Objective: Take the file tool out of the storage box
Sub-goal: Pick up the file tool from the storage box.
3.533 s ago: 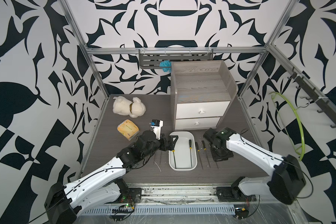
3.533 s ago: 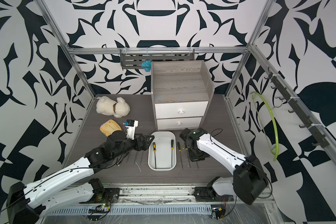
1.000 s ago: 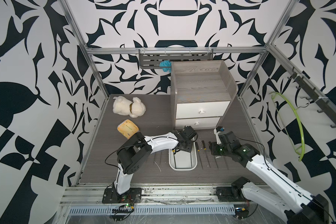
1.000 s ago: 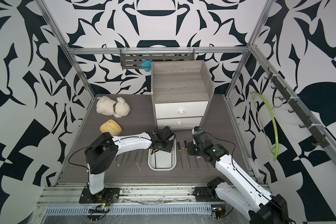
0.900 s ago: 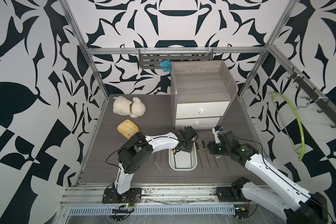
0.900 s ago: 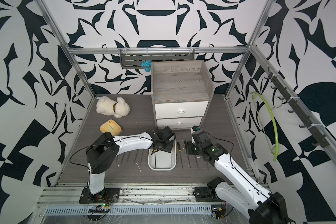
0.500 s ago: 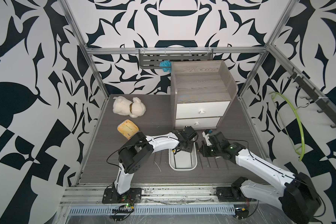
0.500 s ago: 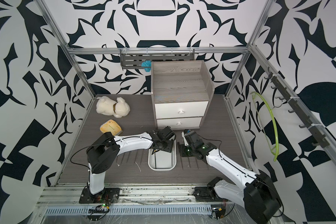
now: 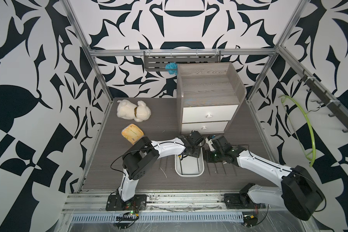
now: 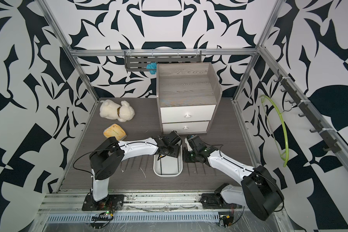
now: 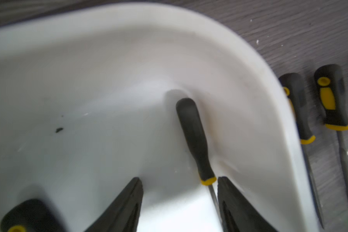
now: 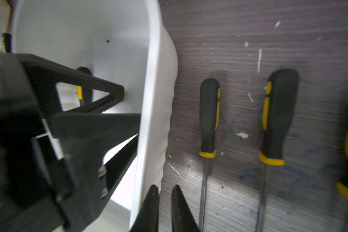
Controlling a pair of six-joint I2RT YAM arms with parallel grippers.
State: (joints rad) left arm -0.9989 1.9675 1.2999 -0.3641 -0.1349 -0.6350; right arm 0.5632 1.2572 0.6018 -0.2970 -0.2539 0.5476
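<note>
The storage box (image 9: 189,174) (image 10: 166,174) is a shallow white tray on the dark table in front of the cabinet. My left gripper (image 11: 180,178) (image 9: 191,154) reaches down into its far end and stands open. A file tool (image 11: 193,136) with a black handle and yellow collar lies on the box floor, its thin shaft close beside one finger and not clamped. A second black handle (image 11: 26,215) shows blurred in the box. My right gripper (image 12: 165,187) (image 9: 208,158) sits low just outside the box rim (image 12: 157,80), its fingers a narrow slit apart with only table between them.
Several black-and-yellow files (image 12: 209,114) (image 12: 277,114) lie in a row on the table right of the box, thin tools (image 9: 162,165) left of it. The grey cabinet (image 9: 207,100) stands just behind both grippers. A plush toy (image 9: 134,110) and a yellow pack (image 9: 132,134) lie at the back left.
My right arm has swung left from the row of files until its gripper sits against the box rim. The left gripper has stayed in the box's far end, opening slightly.
</note>
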